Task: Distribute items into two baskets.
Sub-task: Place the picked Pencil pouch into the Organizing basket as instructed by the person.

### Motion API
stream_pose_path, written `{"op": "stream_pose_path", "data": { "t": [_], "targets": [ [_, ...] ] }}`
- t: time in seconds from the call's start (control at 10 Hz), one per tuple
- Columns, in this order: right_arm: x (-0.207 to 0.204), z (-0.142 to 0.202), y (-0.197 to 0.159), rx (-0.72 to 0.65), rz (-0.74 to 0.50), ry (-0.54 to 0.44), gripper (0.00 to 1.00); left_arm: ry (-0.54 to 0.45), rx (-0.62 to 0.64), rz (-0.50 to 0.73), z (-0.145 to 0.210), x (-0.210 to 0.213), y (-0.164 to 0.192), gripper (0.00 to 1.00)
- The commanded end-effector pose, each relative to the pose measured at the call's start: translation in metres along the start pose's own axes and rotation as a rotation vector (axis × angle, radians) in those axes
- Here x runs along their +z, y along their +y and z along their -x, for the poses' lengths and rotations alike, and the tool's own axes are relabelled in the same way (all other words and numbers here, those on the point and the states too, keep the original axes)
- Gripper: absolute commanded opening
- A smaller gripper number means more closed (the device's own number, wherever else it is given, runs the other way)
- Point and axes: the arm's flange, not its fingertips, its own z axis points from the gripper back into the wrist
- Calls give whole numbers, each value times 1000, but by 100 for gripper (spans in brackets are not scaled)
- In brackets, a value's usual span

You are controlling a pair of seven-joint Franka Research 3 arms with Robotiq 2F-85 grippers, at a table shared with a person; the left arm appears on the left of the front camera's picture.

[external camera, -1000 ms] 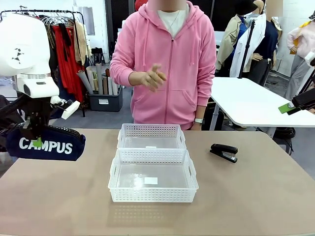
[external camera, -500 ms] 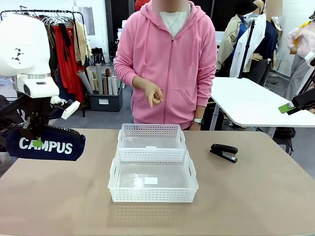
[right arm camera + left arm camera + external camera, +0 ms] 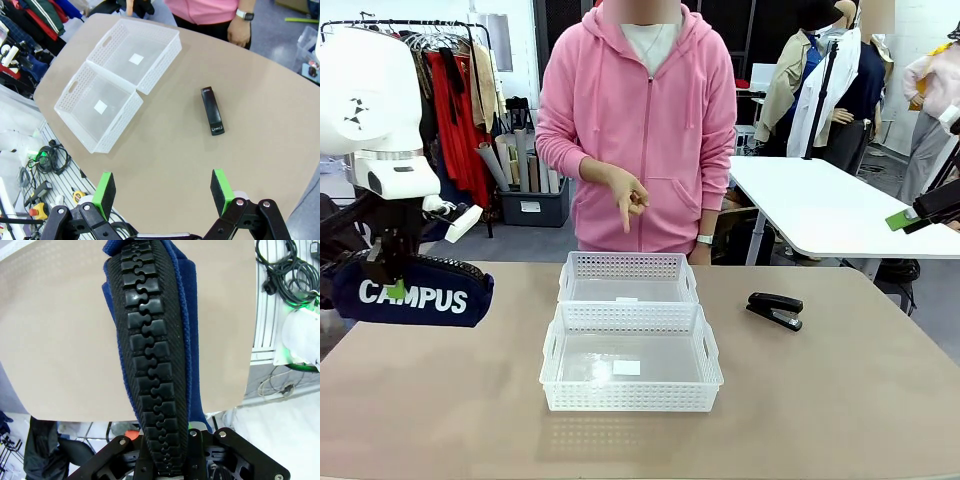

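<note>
A beige table [image 3: 840, 400] stands in a room with clothes racks behind it, and the sorting on it has not started. Nearest the robot sits the first white lattice basket [image 3: 630, 400], with neither item in it. At the table's left edge the left gripper [image 3: 395, 290] is clamped on the navy CAMPUS zip pouch [image 3: 415, 295], holding it in the air, well apart from both baskets. The left wrist view shows the jaws pinching the pouch along its chunky black zipper. The black stapler [image 3: 775, 309] lies on the table right of the baskets, untouched. The right gripper [image 3: 163, 192] hangs high above the table, jaws spread with nothing between them. The second basket [image 3: 627, 262] touches the first on its far side and is likewise unfilled. Beyond it, the person's hand [image 3: 632, 197] points downward. Both placements remain, I judge.
</note>
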Motion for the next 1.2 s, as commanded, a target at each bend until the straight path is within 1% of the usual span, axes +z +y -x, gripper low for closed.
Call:
{"op": "stream_pose_path", "data": {
  "t": [0.0,0.1,0.3,0.7,1.1],
  "targets": [
    [0,-1,0,5,-13,-15,100,0,4,-2,1,1,0,0],
    [0,-1,0,5,-13,-15,100,0,0,0,0,0,0,0],
    [0,-1,0,5,-13,-15,100,-31,-13,-22,-5,5,11,0],
    [0,-1,0,5,-13,-15,100,-37,-32,-23,-8,11,24,0],
    [0,-1,0,5,-13,-15,100,-98,-68,-41,-18,17,45,0]
  ]
}}
